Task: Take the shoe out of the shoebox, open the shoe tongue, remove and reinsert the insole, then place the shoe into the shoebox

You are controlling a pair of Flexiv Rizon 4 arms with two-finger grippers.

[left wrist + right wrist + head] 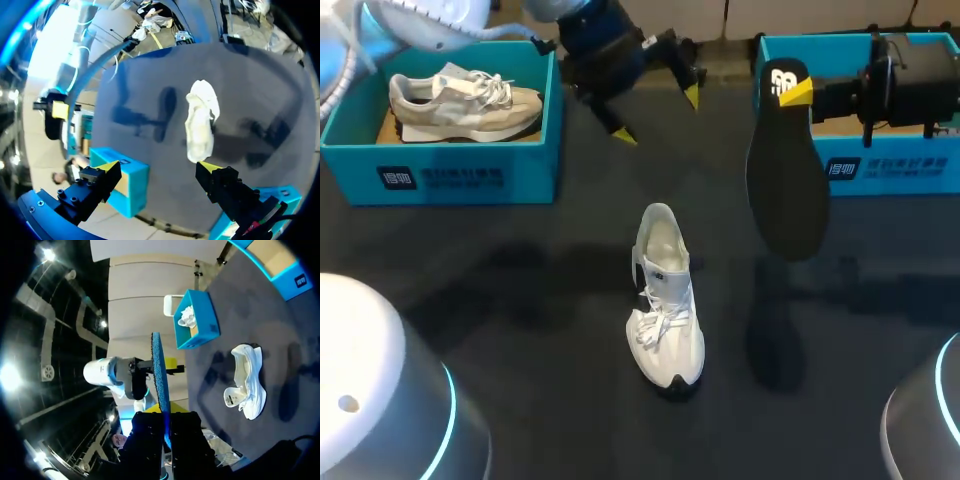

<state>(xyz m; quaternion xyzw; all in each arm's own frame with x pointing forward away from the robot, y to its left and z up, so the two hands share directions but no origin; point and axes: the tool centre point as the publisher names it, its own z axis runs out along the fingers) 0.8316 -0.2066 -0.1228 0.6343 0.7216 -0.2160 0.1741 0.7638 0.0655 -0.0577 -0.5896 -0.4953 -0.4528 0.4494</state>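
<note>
Head view: right arm [910,88] aloft, jaws on insole [785,190]; left jaws apart.

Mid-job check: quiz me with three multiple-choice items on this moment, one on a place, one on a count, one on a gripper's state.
1. Where is the white shoe? A in a box; B on the table; C in a gripper.
2. How many blue shoeboxes are there? A one; B two; C three.
3. The right gripper is: A open; B shut on the insole; C shut on the shoe.
Answers: B, it stands on bare tabletop; B, left shoebox and right shoebox; B, the insole hangs from it.
</note>
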